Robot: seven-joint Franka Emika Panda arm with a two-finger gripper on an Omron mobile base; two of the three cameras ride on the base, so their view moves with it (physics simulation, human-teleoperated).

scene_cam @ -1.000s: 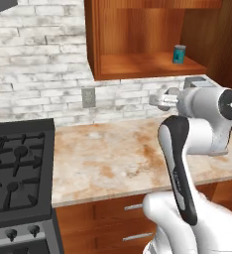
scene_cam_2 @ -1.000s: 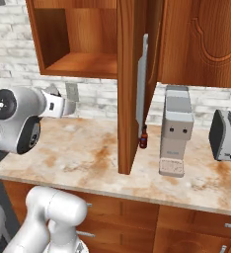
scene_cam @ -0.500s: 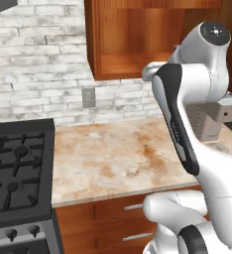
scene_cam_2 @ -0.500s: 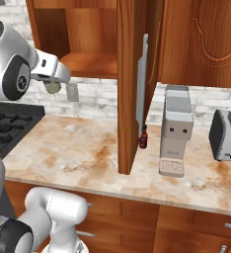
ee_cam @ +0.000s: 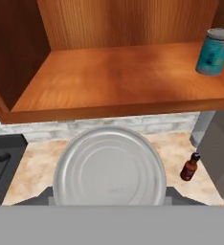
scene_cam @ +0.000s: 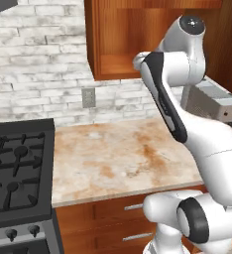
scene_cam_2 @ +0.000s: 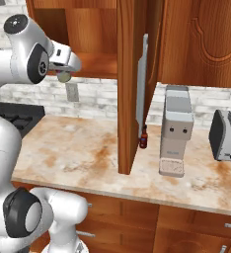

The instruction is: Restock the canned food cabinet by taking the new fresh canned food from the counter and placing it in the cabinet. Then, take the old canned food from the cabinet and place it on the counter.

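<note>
While the gripper (scene_cam_2: 64, 74) is clamped on the new tin (ee_cam: 109, 167), apparently just below the cabinet's (ee_cam: 109, 76) front edge, it should rise above the shelf lip, then set down mid-shelf, well apart from the teal tin (ee_cam: 214, 51) near the shelf's right end.

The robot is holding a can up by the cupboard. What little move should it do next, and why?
Probably push the can forward and a bit up, over the shelf. The gripper holds it just in front of the shelf's front edge and slightly below it. The shelf's middle is bare, and the blue can stands far off to one side.
</note>
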